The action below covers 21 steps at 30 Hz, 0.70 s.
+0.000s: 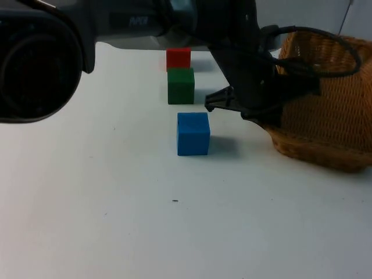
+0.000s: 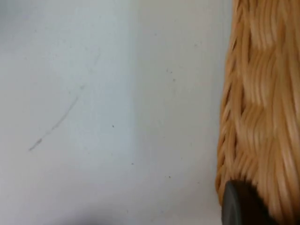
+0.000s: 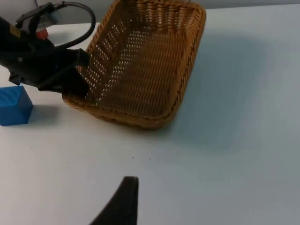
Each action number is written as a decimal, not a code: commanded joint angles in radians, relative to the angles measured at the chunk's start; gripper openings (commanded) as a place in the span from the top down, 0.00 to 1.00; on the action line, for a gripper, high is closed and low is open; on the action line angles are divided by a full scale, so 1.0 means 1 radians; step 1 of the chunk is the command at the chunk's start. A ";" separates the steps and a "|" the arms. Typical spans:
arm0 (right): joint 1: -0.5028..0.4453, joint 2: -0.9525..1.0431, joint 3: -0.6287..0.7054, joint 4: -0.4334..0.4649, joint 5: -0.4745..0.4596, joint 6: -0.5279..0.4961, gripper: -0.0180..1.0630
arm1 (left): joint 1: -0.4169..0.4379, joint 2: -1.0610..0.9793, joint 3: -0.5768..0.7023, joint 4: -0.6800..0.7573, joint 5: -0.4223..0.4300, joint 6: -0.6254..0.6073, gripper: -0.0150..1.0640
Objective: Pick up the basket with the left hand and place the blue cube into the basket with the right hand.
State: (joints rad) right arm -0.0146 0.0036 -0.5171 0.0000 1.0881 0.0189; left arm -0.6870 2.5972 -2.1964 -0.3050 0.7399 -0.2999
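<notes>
The blue cube point(image 1: 193, 133) point(image 3: 14, 105) sits on the white table, left of the wicker basket point(image 1: 331, 87) point(image 3: 140, 61). My left arm reaches across the table, and the left gripper point(image 1: 256, 113) point(image 3: 70, 77) is shut on the basket's left rim, the side facing the cube. In the left wrist view the basket's woven wall point(image 2: 262, 93) stands right against one fingertip point(image 2: 239, 206). The basket looks slightly tilted, but I cannot tell whether it is off the table. My right gripper point(image 3: 124, 201) waits above bare table in front of the basket.
A green cube point(image 1: 181, 85) stands just behind the blue one, with a red cube point(image 1: 178, 58) behind that, forming a row. The left arm's body point(image 1: 35, 64) looms large over the table's left. Bare table lies in front of the cubes.
</notes>
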 commanded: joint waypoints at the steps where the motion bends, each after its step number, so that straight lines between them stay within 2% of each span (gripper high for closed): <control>1: -0.007 -0.004 0.008 -0.005 -0.009 0.000 0.02 | -0.006 -0.015 -0.003 0.002 -0.003 0.004 0.99; 6: -0.007 -0.004 0.008 -0.005 -0.009 0.000 0.02 | -0.006 -0.054 -0.003 0.050 0.015 -0.030 0.99; 9: -0.007 -0.004 0.008 -0.005 -0.009 0.000 0.02 | -0.006 -0.130 -0.003 0.175 0.104 -0.041 0.99; 13: -0.007 -0.004 0.008 -0.005 -0.009 0.000 0.02 | -0.005 -0.195 -0.003 0.232 0.189 -0.012 0.99; 21: -0.007 -0.004 0.008 -0.005 -0.009 0.000 0.02 | -0.002 -0.373 -0.001 0.162 0.247 0.150 0.99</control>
State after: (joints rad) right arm -0.0146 0.0036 -0.5171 0.0000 1.0881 0.0189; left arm -0.6857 2.2620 -2.1964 -0.1017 0.9997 -0.1816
